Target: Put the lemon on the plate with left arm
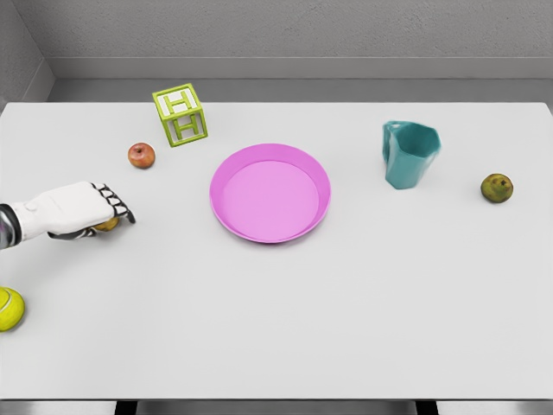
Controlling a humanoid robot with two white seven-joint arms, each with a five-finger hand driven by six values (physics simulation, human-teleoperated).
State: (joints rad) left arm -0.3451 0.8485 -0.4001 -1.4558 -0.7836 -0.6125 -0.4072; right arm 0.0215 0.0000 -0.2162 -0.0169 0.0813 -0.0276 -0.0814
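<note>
The left hand [86,210] is curled over the mostly hidden lemon [107,226]; a shallow grip could drop it short of the pink plate [223,216].

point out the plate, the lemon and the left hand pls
plate [321,204], head view, right side of its pink rim
lemon [107,226], head view, the yellow sliver showing under the hand
left hand [79,208], head view, back of the white hand, over the lemon

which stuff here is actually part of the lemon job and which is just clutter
Part of the job: lemon under the left hand; pink plate.

Just lying about: red apple, green letter block, teal cup, brownish-green fruit, tennis ball.
</note>
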